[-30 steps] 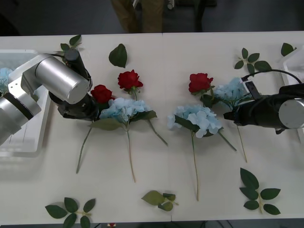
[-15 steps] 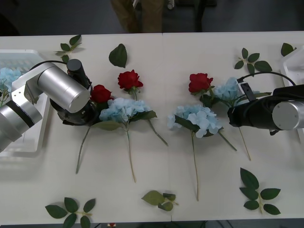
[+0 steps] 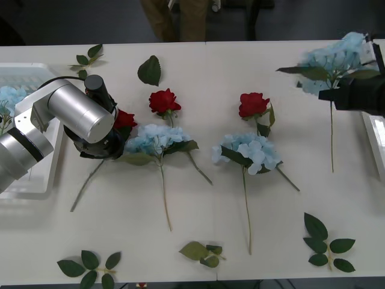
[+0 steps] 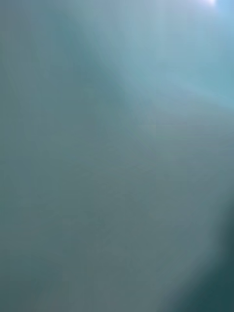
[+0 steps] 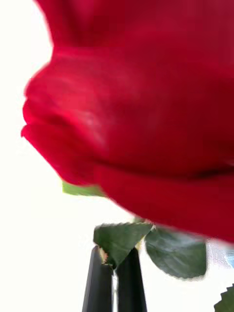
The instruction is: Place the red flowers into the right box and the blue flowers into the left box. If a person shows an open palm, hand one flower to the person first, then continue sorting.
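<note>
My left gripper (image 5: pixel 115 265) is shut on the leafy stem just under a red flower (image 5: pixel 146 107). In the front view this red flower (image 3: pixel 124 119) lies beside the left gripper (image 3: pixel 115 135), its stem slanting toward the near left. My right gripper (image 3: pixel 334 94) holds a blue flower (image 3: pixel 334 59) lifted at the far right, stem hanging down. Two more red flowers (image 3: pixel 164 100) (image 3: pixel 252 104) and two blue flowers (image 3: pixel 155 138) (image 3: pixel 250 150) lie mid-table. The left box (image 3: pixel 30 180) holds a blue flower (image 3: pixel 8 96). The right box (image 3: pixel 376 138) shows as a rim strip.
Loose leaf sprigs lie at the far left (image 3: pixel 89 57), far middle (image 3: pixel 149 70), near left (image 3: pixel 90 268), near middle (image 3: pixel 203 253) and near right (image 3: pixel 328 242). A person's legs (image 3: pixel 177 18) stand beyond the table's far edge.
The right gripper has lifted its blue flower off the table and carried it up and to the far right. The left rose's stem has swung toward the left under the left gripper.
</note>
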Controlling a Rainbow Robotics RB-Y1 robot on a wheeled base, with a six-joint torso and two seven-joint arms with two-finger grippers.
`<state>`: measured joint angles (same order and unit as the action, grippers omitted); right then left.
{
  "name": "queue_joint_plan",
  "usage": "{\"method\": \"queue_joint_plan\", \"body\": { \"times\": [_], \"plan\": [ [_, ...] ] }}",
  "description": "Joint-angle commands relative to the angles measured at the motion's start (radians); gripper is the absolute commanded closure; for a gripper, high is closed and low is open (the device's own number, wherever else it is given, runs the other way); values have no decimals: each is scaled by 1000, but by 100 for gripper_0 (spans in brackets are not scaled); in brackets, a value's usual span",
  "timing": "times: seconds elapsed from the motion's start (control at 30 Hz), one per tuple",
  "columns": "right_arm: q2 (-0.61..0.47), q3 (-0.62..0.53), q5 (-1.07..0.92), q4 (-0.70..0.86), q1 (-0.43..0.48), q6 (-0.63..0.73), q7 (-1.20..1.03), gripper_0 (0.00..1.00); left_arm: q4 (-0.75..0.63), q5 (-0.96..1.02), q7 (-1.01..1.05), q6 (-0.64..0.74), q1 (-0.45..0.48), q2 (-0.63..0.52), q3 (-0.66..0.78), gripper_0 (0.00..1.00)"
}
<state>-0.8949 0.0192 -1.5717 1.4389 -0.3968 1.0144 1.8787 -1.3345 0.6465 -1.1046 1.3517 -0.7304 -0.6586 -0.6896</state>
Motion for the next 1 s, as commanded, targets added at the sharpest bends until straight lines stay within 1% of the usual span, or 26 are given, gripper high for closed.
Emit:
{"method": "queue_joint_plan", "body": {
  "times": [0.03,0.23,0.33,0.43,0.57,0.63,0.7,0.73,0.77,0.9,1.0],
  "plan": [
    [-15,-12,-126,31,-96,7,66,100,-25,-5,-60,-13,11,-7,-11,100],
    [85,-10,-192,43,-185,58,125,100,-25,-5,-60,-14,11,-9,-8,100],
    [142,2,-192,86,-227,75,126,100,-35,-1,-101,9,11,-13,44,100],
    [198,36,-189,140,-254,41,120,100,-54,30,-205,98,11,-13,182,100],
    [289,130,-189,195,-277,-80,126,100,-91,122,-445,228,11,-7,459,100],
    [318,165,-189,202,-287,-119,126,100,-97,160,-555,251,11,8,548,100],
    [352,208,-189,215,-297,-174,128,100,-97,223,-704,284,11,37,685,100],
    [360,216,-189,218,-297,-186,128,100,-97,242,-742,288,11,45,713,100],
    [369,229,-189,221,-297,-209,128,100,-94,302,-819,288,11,53,763,100],
    [364,234,-189,222,-297,-214,119,100,-65,524,-989,234,11,54,802,100],
    [323,234,-189,218,-293,-214,91,100,-26,714,-1078,164,11,54,803,100]
  ]
}}
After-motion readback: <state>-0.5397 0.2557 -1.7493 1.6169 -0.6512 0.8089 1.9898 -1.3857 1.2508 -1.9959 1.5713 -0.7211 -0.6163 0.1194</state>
